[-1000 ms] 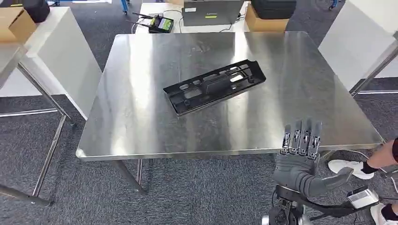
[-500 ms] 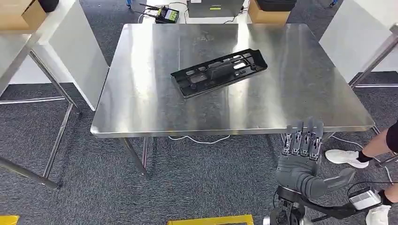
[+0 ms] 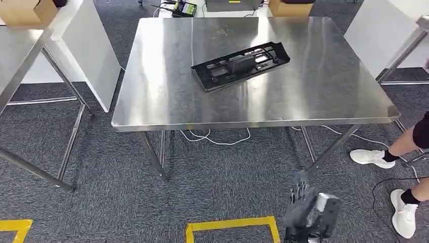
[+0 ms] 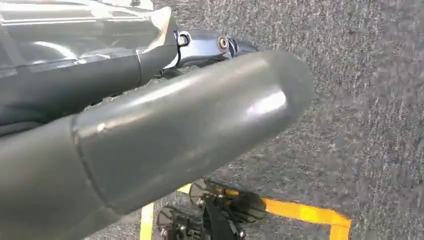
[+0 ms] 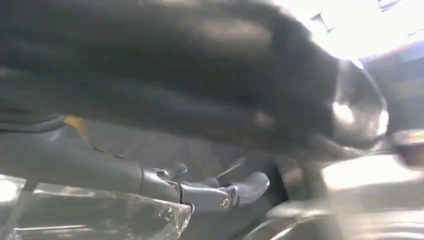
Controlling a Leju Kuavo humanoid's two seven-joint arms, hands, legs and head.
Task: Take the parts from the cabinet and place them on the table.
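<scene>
A long, flat black plastic part (image 3: 241, 66) lies on the steel worktop (image 3: 167, 104), a little right of centre and toward the far half, set at a slant so that its left end sits nearer than its right end. It is a narrow tray-like moulding with a raised rim, a row of cut-out openings along its length and a solid raised block in the middle; its surface is matt and dark against the bright, reflective metal. Nothing touches it. The right robot hand (image 3: 306, 215) hangs low over the grey carpet, in front of the right half of the worktop's near edge, well apart from the part, with its dark fingers (image 3: 299, 191) extended side by side and holding nothing. The left robot hand (image 4: 150, 130) appears in its wrist view as a thick grey thumb and darker fingers over the carpet, with nothing in it; how far its fingers are spread cannot be told. Yellow tape lines (image 3: 230, 226) mark the floor in the near foreground. A person's legs in white shoes (image 3: 403, 212) stand at the right edge, near the worktop's right corner.
</scene>
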